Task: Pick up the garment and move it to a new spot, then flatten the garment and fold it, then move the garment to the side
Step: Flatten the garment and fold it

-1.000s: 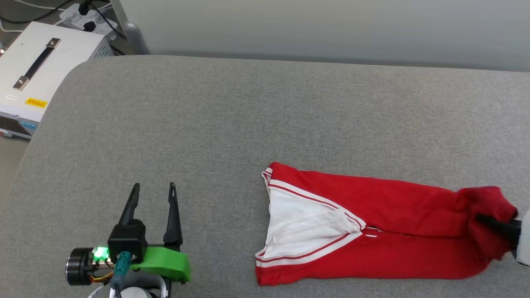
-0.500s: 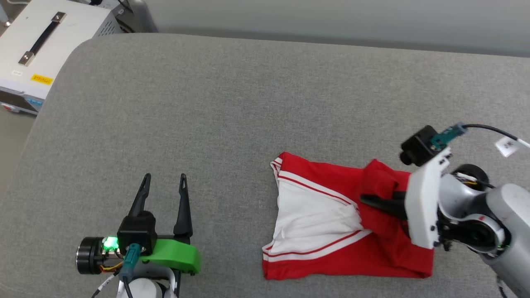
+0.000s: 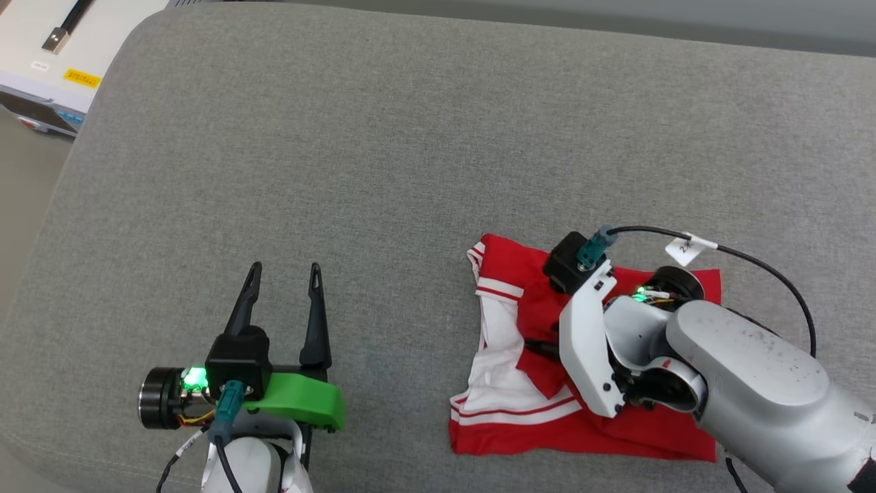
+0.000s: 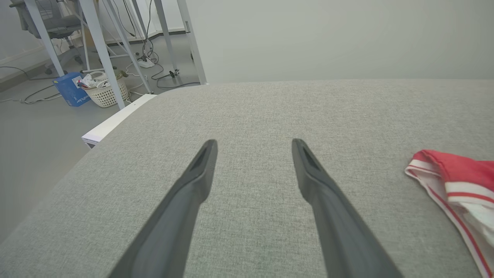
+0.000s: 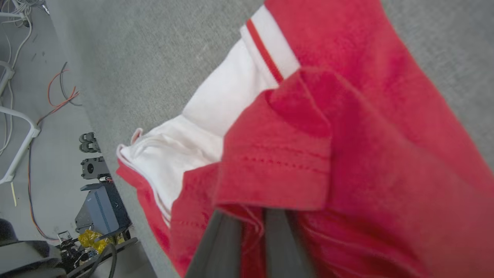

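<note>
The garment (image 3: 520, 428), red with white sleeves and striped trim, lies folded on the grey table (image 3: 410, 137) at the lower right of the head view. My right gripper (image 3: 532, 345) hangs over its middle, pointing left, shut on a red hem that is doubled back over the white part. In the right wrist view the gripper (image 5: 251, 216) pinches that red fold of the garment (image 5: 366, 135) between its closed fingers. My left gripper (image 3: 284, 274) rests open at the lower left, apart from the cloth. Its wrist view shows the open gripper (image 4: 252, 144) over bare table, with the garment's striped edge (image 4: 459, 173) at the right.
A white equipment box (image 3: 41, 48) stands past the table's rounded far-left corner. The left wrist view shows metal frame legs, a wicker basket (image 4: 106, 90) and a blue box (image 4: 71, 88) on the floor beyond. Bare grey table stretches behind and left of the garment.
My right gripper has carried the red end of the garment leftward over itself, doubling the cloth to about half its length. The head camera has tilted down. The left gripper stays open in place.
</note>
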Available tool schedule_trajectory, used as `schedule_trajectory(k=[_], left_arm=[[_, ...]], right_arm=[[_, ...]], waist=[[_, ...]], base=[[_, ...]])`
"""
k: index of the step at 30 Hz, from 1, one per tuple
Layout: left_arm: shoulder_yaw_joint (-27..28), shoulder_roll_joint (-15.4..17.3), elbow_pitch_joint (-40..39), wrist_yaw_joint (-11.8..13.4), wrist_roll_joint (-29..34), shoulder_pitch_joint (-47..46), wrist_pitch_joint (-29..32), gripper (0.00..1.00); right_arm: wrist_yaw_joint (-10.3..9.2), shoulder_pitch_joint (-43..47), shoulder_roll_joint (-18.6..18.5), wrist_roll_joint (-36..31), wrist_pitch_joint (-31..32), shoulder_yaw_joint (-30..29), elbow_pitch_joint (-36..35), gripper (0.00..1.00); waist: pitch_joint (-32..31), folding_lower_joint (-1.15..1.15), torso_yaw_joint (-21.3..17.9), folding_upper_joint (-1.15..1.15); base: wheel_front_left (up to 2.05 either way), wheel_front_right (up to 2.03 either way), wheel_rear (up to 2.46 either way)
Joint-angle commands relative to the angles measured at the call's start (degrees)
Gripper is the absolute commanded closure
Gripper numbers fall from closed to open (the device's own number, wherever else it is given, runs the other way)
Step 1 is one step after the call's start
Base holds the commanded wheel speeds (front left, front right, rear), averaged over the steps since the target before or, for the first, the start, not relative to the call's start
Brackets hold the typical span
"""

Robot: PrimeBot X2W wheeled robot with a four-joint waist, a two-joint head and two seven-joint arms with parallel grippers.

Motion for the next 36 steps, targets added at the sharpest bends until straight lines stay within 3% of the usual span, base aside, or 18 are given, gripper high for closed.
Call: schedule_trajectory(k=[1,4,5,6,13,19,23,27,36], left_arm=[[0.1,-0.5,0.1,-0.2,0.4,-1.1,-0.3,0.00],[0.4,-0.7,0.3,-0.2,0.5,-0.9,-0.3,0.00],[0.6,-0.7,0.4,-0.1,0.5,-0.7,-0.3,0.00],[0.8,-0.7,0.5,-0.1,0.6,-0.5,-0.3,0.00],[2.0,-0.3,1.0,-0.3,1.1,1.3,-0.3,0.00],[3.3,0.3,0.9,-0.6,1.0,3.2,-0.3,0.00],[4.0,0.6,0.8,-0.8,0.8,4.4,-0.3,0.00],[4.1,0.5,0.4,-0.9,0.9,5.2,-0.3,0.00],[4.4,0.5,-0.3,-1.4,0.9,6.5,-0.3,0.00]], right_arm=[[-0.03,-0.5,0.0,-0.7,-1.2,1.5,1.6,1.00],[-0.03,-0.6,0.0,-0.4,-4.5,3.8,4.2,1.00],[-0.03,-0.8,-0.1,-0.2,-5.7,4.2,4.4,0.66],[-0.03,-1.0,-0.3,-0.1,-7.5,4.4,4.4,0.00],[-0.03,-0.8,-4.5,-2.0,-23.8,2.8,-0.8,0.00],[-0.03,3.5,-6.0,-10.4,-40.8,-8.2,1.5,0.00],[-0.03,7.8,-3.3,-17.3,-48.2,-18.4,4.4,0.00],[-0.03,13.1,-0.3,-24.9,-50.7,-29.2,4.2,0.00],[-0.03,28.7,9.1,-37.0,-51.1,-48.6,-7.0,0.00]], waist=[[0.4,0.00,0.3,0.00],[0.0,0.00,0.1,0.00],[-0.3,0.00,-0.2,0.00],[-0.7,0.00,-0.4,0.00],[-5.1,0.00,-2.8,0.00],[-8.7,0.00,-5.9,0.00],[-10.2,0.00,-7.9,0.00],[-11.1,0.00,-9.2,0.00],[-12.5,0.00,-10.0,0.00]], base=[[0.00,0.00,0.00],[0.00,0.00,0.00],[0.00,0.00,0.00],[0.00,0.00,0.00],[0.00,0.00,0.00],[0.00,0.00,0.00],[0.00,0.00,0.00],[0.00,0.00,0.00],[0.00,0.00,0.00]])
